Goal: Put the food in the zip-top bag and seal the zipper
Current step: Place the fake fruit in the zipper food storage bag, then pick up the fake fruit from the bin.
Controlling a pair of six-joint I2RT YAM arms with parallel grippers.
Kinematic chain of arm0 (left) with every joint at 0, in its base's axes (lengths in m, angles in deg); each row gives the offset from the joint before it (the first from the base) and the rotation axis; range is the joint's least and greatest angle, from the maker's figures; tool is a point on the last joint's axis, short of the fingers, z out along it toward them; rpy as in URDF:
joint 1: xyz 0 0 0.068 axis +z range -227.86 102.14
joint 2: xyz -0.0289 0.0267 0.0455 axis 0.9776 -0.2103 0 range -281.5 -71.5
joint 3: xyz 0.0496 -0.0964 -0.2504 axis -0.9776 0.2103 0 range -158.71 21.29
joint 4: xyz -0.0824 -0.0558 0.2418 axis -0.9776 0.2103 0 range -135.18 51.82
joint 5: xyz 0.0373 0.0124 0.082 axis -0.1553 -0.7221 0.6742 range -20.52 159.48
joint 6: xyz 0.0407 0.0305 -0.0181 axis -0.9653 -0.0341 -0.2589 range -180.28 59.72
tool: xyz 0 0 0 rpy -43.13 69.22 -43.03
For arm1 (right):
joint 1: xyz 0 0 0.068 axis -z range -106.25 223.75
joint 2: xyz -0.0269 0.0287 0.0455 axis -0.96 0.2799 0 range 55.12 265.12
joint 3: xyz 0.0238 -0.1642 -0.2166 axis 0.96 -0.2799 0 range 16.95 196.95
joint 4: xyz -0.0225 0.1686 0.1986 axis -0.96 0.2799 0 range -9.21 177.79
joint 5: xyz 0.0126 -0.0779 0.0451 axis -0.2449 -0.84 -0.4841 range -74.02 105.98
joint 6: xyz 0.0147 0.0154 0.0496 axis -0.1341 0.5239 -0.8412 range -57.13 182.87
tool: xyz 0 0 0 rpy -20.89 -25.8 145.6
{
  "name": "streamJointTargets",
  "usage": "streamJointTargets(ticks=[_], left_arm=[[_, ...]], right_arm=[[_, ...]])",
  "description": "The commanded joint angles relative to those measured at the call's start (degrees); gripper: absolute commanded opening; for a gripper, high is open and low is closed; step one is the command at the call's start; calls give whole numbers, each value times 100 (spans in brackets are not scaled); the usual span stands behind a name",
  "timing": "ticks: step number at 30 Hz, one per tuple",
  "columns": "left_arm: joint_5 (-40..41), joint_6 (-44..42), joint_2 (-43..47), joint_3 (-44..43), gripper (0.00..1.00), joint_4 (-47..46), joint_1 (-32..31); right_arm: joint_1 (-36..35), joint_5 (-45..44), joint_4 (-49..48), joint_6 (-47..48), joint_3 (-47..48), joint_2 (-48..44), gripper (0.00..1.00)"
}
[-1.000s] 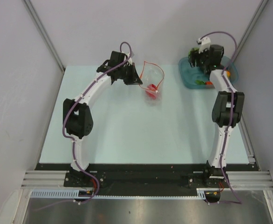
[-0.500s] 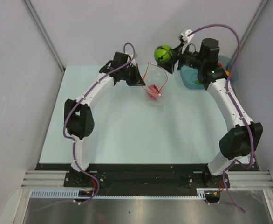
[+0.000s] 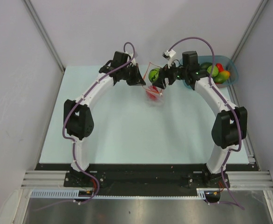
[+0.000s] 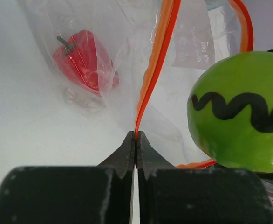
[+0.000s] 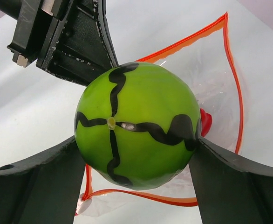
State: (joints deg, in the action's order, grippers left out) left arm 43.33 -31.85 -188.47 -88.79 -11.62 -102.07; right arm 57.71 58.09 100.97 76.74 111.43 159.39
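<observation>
Zipper [image 4: 150, 74] in pinch of left end effector [image 4: 135, 136], one green ball [image 5: 136, 116] in grip of right end effector [image 5: 136, 142]

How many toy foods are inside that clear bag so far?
1: a red pepper lying deep in the bag. The striped green ball is held by the right gripper at the bag's mouth, not yet dropped in. The ball may hide others.
</observation>
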Motion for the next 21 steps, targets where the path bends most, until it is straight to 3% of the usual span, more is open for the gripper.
streamJointTargets(ticks=[1, 4, 10, 21], left_arm=[[-162, 14, 315, -110, 2, -166, -23], [-153, 14, 297, -119, 2, -157, -23], [-153, -12, 315, -93, 3, -139, -23], [-153, -12, 297, -119, 3, -148, -23]], right_arm=[[-23, -124, -190, 28, 211, -179, 89], [21, -141, -190, -24, 343, -179, 94], [188, -203, -487, -208, 493, -319, 95], [1794, -519, -1314, -904, 994, 294, 95]])
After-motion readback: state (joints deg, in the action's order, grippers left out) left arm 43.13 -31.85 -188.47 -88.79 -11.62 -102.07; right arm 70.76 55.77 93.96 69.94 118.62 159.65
